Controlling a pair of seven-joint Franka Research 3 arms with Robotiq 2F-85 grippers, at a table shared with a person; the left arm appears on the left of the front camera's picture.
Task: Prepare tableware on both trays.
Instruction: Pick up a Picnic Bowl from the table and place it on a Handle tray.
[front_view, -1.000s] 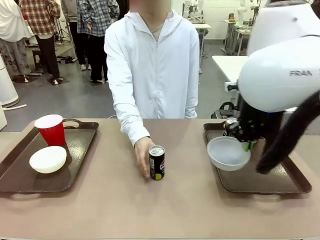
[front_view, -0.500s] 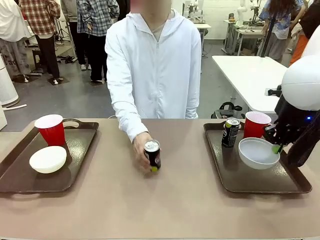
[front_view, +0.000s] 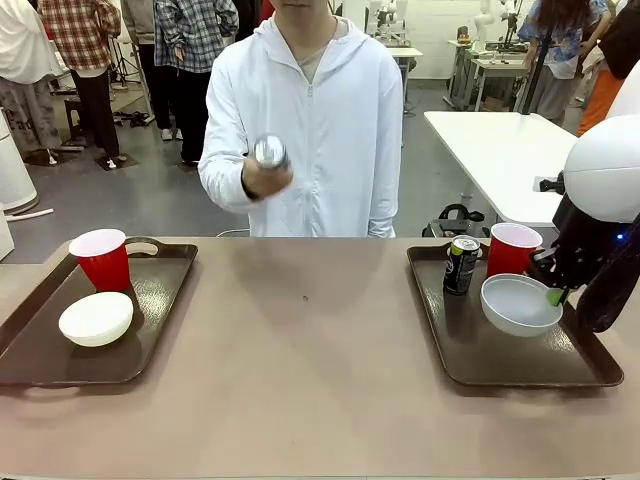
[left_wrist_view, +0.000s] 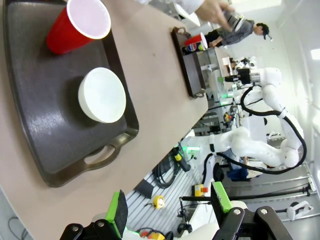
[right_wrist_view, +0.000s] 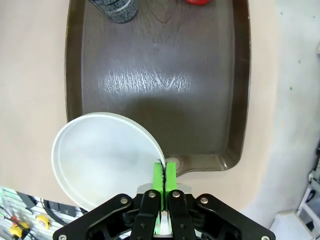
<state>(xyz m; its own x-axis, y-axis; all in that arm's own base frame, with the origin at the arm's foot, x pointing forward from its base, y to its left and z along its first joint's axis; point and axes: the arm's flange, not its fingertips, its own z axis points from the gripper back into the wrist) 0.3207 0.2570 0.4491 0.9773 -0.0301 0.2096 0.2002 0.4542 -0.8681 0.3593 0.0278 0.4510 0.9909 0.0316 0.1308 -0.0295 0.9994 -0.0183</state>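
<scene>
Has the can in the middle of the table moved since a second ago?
Yes. The person's hand has lifted the can off the table to chest height.

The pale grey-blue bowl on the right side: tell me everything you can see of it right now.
The pale grey-blue bowl is round, smooth and plain, plastic-looking, empty, with a thin rim. The right tool is shut on its rim, green pads pinching the edge. The bowl sits open side up over the right tray, near the red cup and the dark can. From the wrist camera it overhangs the tray's edge; whether its base rests on the tray is unclear.
</scene>
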